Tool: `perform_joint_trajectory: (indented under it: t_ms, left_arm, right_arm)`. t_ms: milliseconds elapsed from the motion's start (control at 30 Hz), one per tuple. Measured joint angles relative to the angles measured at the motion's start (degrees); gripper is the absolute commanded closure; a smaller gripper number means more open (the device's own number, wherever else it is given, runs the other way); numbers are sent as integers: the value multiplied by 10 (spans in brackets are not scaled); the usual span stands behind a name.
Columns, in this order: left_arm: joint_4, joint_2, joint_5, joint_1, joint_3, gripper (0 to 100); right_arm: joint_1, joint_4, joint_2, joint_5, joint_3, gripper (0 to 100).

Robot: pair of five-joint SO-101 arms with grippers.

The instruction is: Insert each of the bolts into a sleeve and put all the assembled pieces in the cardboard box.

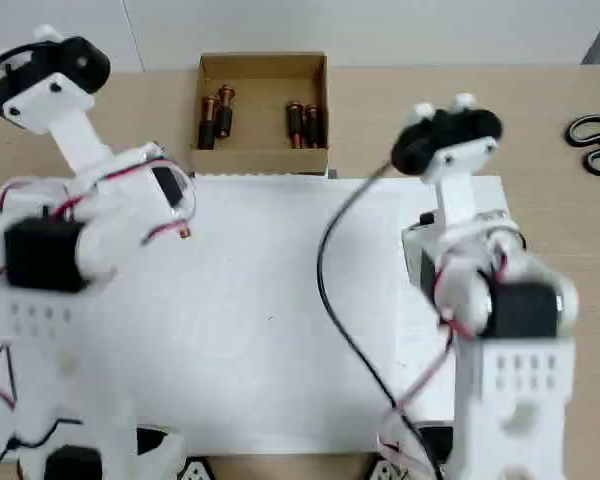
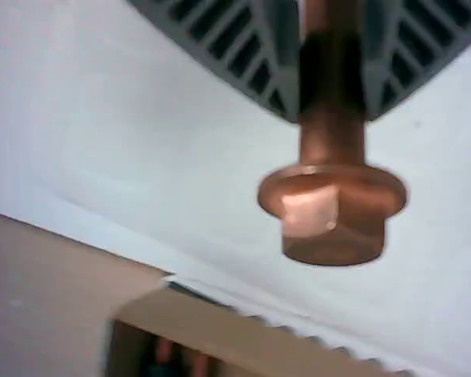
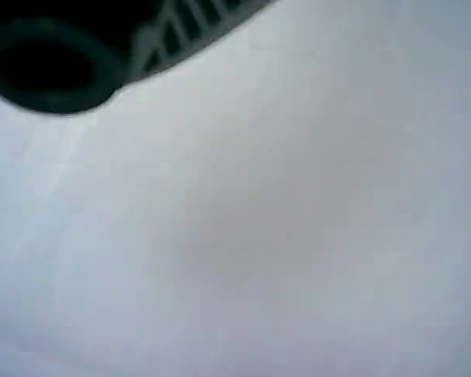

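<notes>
Pinching a copper bolt (image 2: 330, 204), the left claw (image 2: 330, 78) seems ready for insertion, which calls for alignment with the black sleeve (image 3: 43, 75) clamped in the right claw (image 3: 102, 47).

White arms (image 1: 80, 140), black motors (image 1: 42, 255), red wires (image 1: 120, 172).

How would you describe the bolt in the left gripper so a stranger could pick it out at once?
Find the cardboard box at the far edge of the white mat. Near its front left corner, the left gripper grips a copper bolt, flanged hex head sticking out. Unlike the copper pieces lying inside the box, it is held over the mat.
</notes>
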Motion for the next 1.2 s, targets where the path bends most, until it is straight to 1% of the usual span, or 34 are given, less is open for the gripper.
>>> perform_joint_trajectory:
  t_ms: [100,200,267,433,600,733,867,1000,1067,1200]
  left_arm:
    - [1,-34,0,4,25,994]
    - [0,-67,-20,4,68,994]
    - [-18,-98,-32,4,96,994]
    - [-126,-215,-84,-15,205,994]
    - [-239,-362,-117,-29,393,994]
    - [-337,-505,-127,-29,553,994]
    - [-416,-635,-129,-29,691,994]
    - [-455,-742,-129,-30,786,994]
    - [-474,-777,-122,-30,811,994]
    - [-521,-780,-62,-59,825,994]
  right_arm:
    - [-34,-48,-86,-4,80,997]
    - [-82,-78,-163,-4,164,997]
    - [-108,-102,-213,-10,221,997]
    - [-169,-171,-334,-25,356,997]
    - [-211,-250,-442,-25,480,997]
    - [-222,-303,-521,-25,573,997]
    - [-242,-342,-540,-25,632,997]
    - [-270,-396,-541,-25,677,997]
    - [-286,-428,-541,-25,705,997]
    - [-320,-491,-542,-25,732,997]
